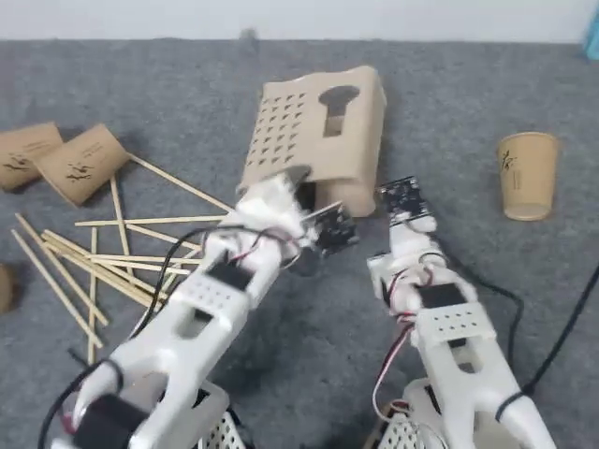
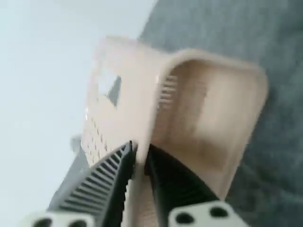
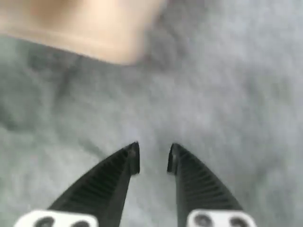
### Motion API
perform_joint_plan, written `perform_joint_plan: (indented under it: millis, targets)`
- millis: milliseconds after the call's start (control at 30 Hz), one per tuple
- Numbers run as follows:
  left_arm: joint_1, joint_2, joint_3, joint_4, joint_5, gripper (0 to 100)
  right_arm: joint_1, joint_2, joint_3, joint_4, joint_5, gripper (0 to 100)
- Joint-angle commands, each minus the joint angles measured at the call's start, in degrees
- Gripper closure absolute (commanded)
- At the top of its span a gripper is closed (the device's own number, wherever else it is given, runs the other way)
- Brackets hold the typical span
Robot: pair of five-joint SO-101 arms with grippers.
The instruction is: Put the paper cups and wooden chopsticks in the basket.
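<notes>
The tan perforated basket (image 1: pixel 318 131) lies tipped on the grey carpet, its opening facing the arms. My left gripper (image 2: pixel 140 153) is shut on the basket's rim (image 2: pixel 156 118), near the middle of its near edge. My right gripper (image 3: pixel 153 158) hovers open over bare carpet just in front of the basket (image 3: pixel 80 23), with nothing between its fingers. Two paper cups (image 1: pixel 89 164) (image 1: pixel 23 154) lie on their sides at the far left. A third cup (image 1: pixel 529 175) is at the right. Several wooden chopsticks (image 1: pixel 103 253) are scattered at the left.
A brown rounded object (image 1: pixel 5 285) shows partly at the left edge. A black cable (image 1: pixel 562 327) runs along the carpet at the right. Both arms' bases stand at the near edge. A pale wall lies beyond the carpet.
</notes>
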Motion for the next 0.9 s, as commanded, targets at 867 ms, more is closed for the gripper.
perform_joint_plan:
  millis: [867]
  targets:
    - [0.7, -14.6, 0.0, 40.7, -8.1, 98, 8.6, -41.9, 10.9, 7.2, -4.7, 88.0]
